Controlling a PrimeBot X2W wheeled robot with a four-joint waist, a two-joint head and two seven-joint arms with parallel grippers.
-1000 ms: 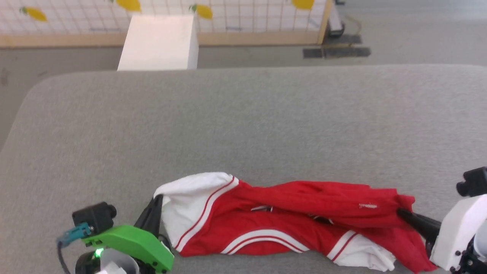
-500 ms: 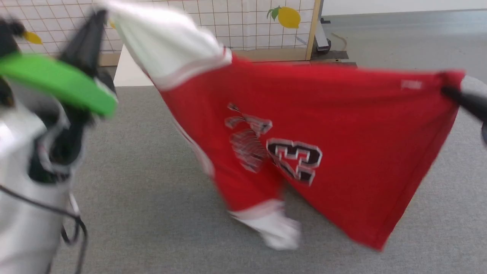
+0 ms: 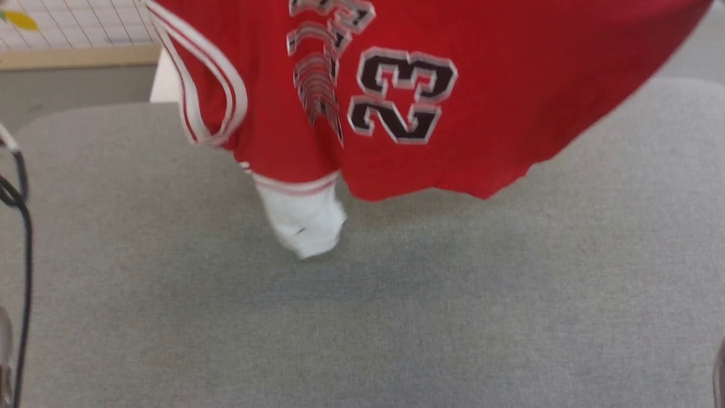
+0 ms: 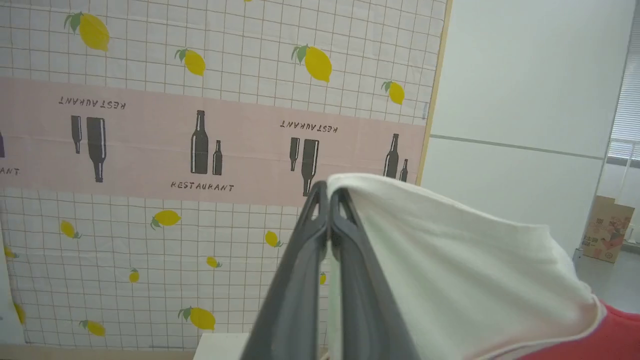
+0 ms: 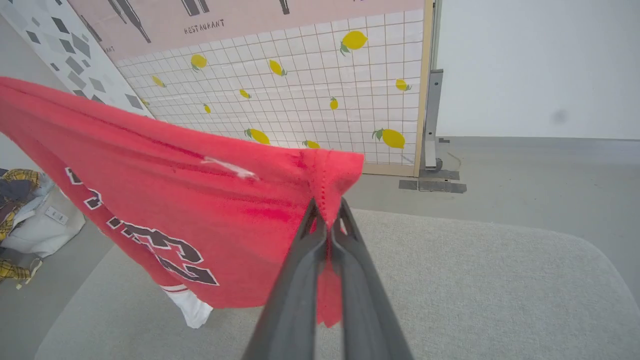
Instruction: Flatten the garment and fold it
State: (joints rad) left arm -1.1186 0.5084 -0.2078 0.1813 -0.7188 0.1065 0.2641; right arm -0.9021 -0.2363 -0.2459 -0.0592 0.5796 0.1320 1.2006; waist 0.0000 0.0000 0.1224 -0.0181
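Observation:
The red garment (image 3: 510, 85) hangs in the air over the grey table (image 3: 362, 317), its black-and-white "23" print facing me and one white sleeve (image 3: 303, 218) dangling lowest. In the left wrist view my left gripper (image 4: 328, 192) is shut on a white sleeve (image 4: 460, 270) of the garment. In the right wrist view my right gripper (image 5: 326, 212) is shut on a red corner of the garment (image 5: 200, 200), with the cloth stretching away to the left. Both arms hold it above the head view's top edge.
A lemon-patterned partition (image 5: 310, 80) stands beyond the table's far edge, with a white box (image 3: 161, 85) on the floor before it. A heap of other clothes (image 5: 25, 210) lies on the floor beside the table. A black cable (image 3: 22, 238) hangs at the left.
The garment went from lying bunched on the table to being lifted and spread in the air between both grippers. Both arms rose out of the head view's top.

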